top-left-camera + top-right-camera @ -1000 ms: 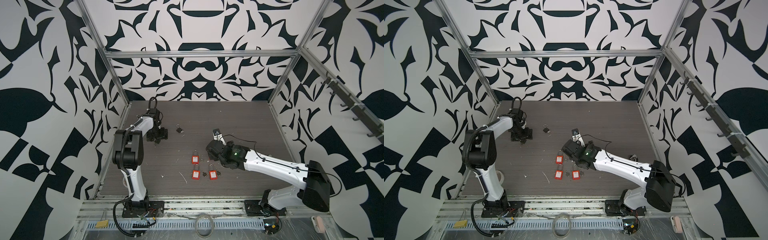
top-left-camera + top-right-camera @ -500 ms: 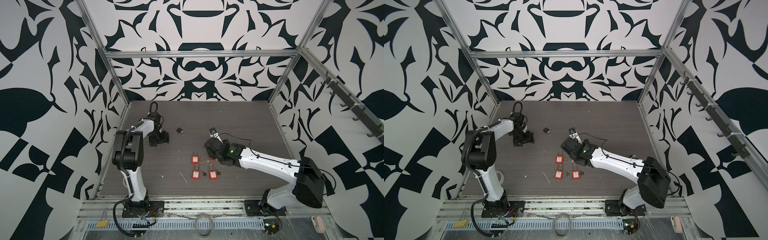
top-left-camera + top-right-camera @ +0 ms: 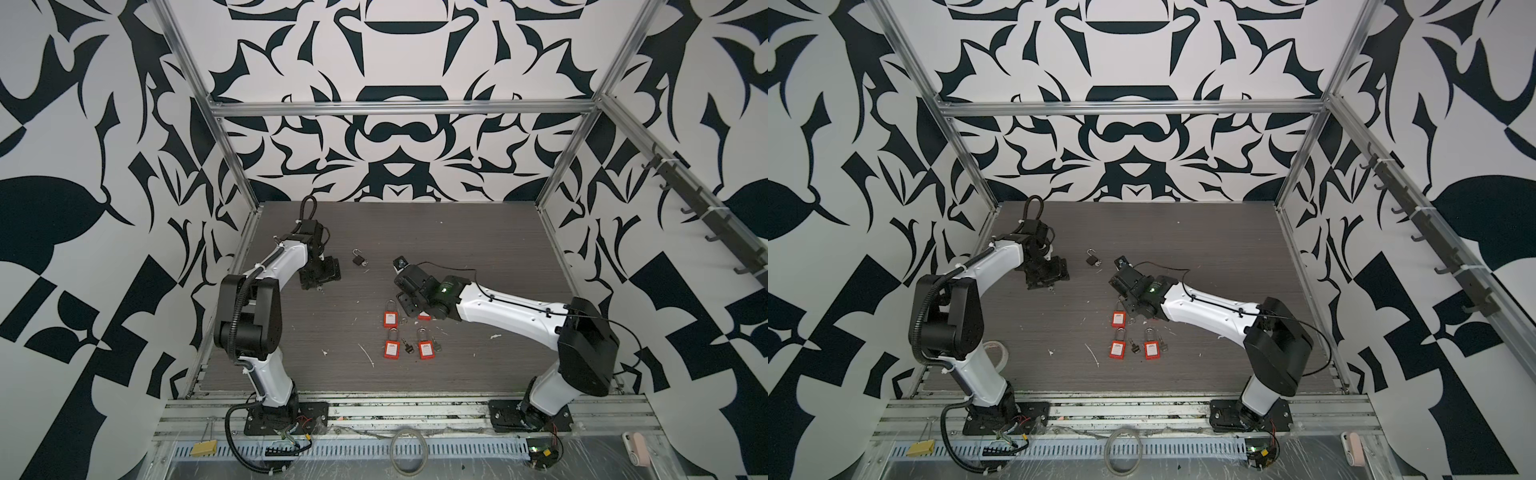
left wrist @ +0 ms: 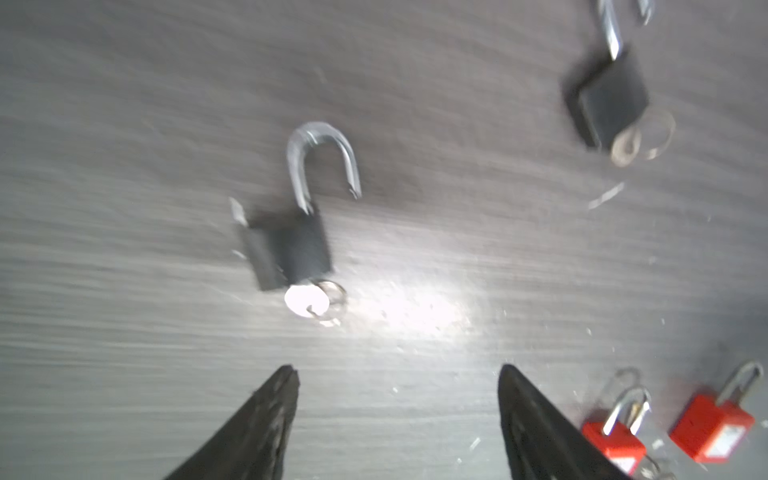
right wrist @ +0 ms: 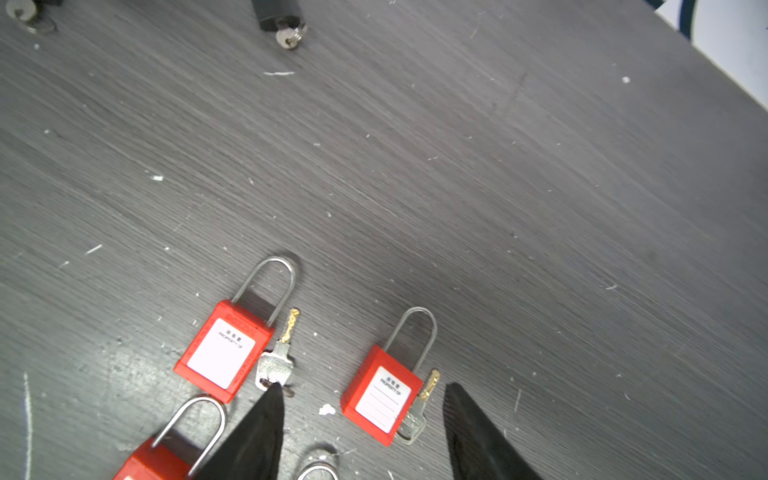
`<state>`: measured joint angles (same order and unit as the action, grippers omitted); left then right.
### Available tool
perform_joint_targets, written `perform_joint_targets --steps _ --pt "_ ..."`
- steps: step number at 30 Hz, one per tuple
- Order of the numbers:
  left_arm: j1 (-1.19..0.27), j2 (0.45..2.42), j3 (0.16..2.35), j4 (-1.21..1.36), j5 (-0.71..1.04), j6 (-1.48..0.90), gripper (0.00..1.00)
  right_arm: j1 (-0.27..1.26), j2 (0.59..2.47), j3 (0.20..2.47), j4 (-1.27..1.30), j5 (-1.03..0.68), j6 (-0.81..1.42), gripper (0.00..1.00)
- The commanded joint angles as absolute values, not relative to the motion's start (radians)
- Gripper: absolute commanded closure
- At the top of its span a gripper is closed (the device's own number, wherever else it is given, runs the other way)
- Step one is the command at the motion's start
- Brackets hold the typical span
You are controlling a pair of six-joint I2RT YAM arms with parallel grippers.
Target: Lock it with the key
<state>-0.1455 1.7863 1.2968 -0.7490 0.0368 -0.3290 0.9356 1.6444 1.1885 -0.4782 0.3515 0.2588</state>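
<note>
Left gripper [image 4: 397,370] fingers [image 4: 266,419] parted, nothing between them, tips short of the open black padlock [image 4: 297,249], which lies flat on the table [image 4: 124,124], shackle swung loose, a key [image 4: 305,301] stuck in its base; this view is motion-blurred, key detail mushy. Right gripper [image 5: 363,392] fingers [image 5: 257,440] also spread, straddling a red padlock [image 5: 380,395], no clear contact with it; one fingertip overlaps the head of the loose key [image 5: 276,361] beside a neighbouring red padlock [image 5: 222,353]. A third red padlock [image 5: 158,457] is cut off at the frame edge. The second black padlock [image 4: 609,99] has its shackle cropped in the left wrist view; in both top views it shows whole, out past the left gripper [image 3: 322,277]. Top views: cannot pick out the open black padlock near the left gripper; the straddled red padlock [image 3: 424,316] is mostly hidden under the right gripper [image 3: 409,309], only a red sliver in a top view.
</note>
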Motion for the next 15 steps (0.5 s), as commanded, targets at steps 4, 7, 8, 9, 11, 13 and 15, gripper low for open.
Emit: perform_joint_targets --steps 4,7,8,9,11,13,15 --pt "-0.132 1.912 1.425 -0.855 -0.082 -0.224 0.39 0.932 1.652 1.243 -0.53 0.331 0.269 0.42" --pt "-0.124 1.96 1.45 -0.866 -0.109 -0.206 0.41 0.931 1.645 1.236 -0.542 0.34 0.287 0.43" --pt "-0.121 1.966 1.451 -0.861 -0.108 -0.202 0.41 0.932 1.642 1.234 -0.546 0.342 0.292 0.43" --pt "-0.122 1.975 1.451 -0.858 -0.106 -0.2 0.41 0.932 1.637 1.227 -0.547 0.341 0.294 0.43" --pt "-0.122 1.995 1.46 -0.86 -0.103 -0.201 0.41 0.932 1.628 1.213 -0.546 0.343 0.299 0.44" --pt "-0.122 2.014 1.469 -0.86 -0.101 -0.205 0.41 0.932 1.62 1.202 -0.546 0.343 0.3 0.44" --pt "-0.121 2.03 1.477 -0.862 -0.101 -0.21 0.41 0.931 1.617 1.197 -0.547 0.343 0.298 0.44"
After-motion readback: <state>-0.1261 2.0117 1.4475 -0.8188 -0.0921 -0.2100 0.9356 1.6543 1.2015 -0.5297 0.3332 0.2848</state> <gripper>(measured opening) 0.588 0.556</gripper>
